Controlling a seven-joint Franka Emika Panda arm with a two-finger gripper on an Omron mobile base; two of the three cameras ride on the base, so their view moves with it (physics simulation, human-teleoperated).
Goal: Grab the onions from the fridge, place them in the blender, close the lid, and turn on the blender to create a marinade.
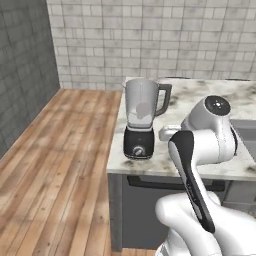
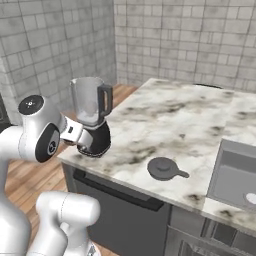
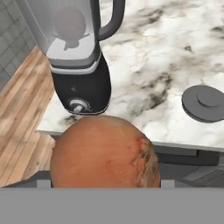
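A large brown onion point(image 3: 103, 153) sits at the bottom of the hand view, hiding the fingertips, and my gripper point(image 2: 82, 137) is shut on it. The hand hovers at the counter's front edge, just in front of the blender point(image 3: 78, 74) point(image 1: 140, 120) point(image 2: 92, 115). The blender's clear jar stands without a lid on its black base. A pale round shape point(image 3: 69, 22) shows through the jar wall. The dark grey lid point(image 3: 205, 103) point(image 2: 162, 167) lies flat on the marble counter, right of the blender. The fridge is out of view.
The marble counter point(image 2: 175, 115) ends short of the tiled wall. A steel sink point(image 2: 240, 175) is set into it at the right. Wooden floor point(image 1: 55, 150) lies left of the counter, with dark cabinet fronts below its edge.
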